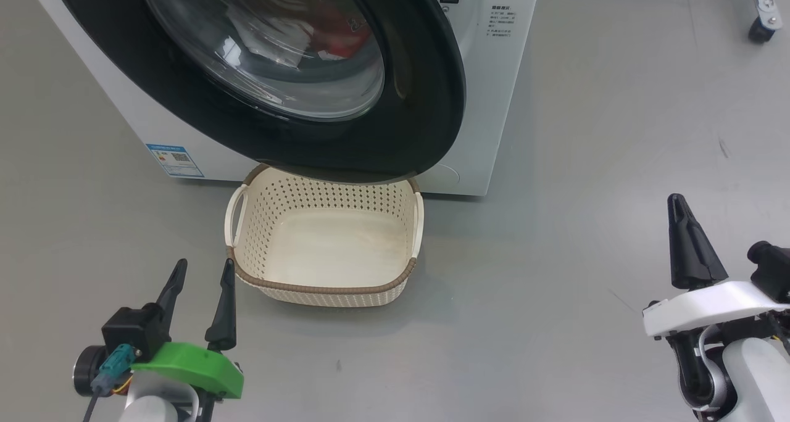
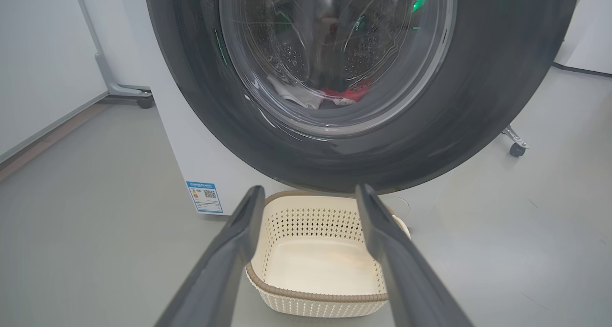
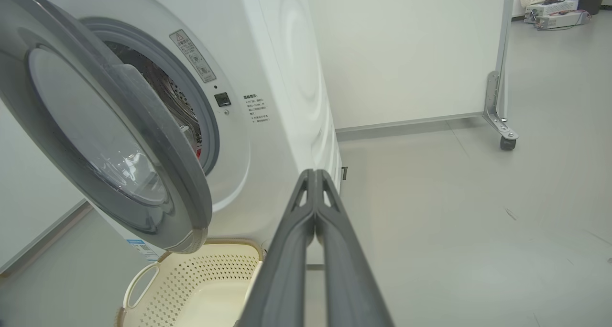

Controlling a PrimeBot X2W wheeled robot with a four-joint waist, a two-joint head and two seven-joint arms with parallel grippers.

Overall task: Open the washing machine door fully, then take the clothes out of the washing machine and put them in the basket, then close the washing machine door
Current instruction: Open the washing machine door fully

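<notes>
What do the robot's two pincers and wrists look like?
The left pincer has two long, dark, tapering fingers on a bright green mount, with a black block and a teal connector. The right pincer has the same fingers on a white mount, above a pale forearm.

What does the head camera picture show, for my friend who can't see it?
A white washing machine with its round black-rimmed door partly open, red and white clothes showing through the glass, and an empty cream basket below it. The left gripper is open, the right gripper shut.
</notes>
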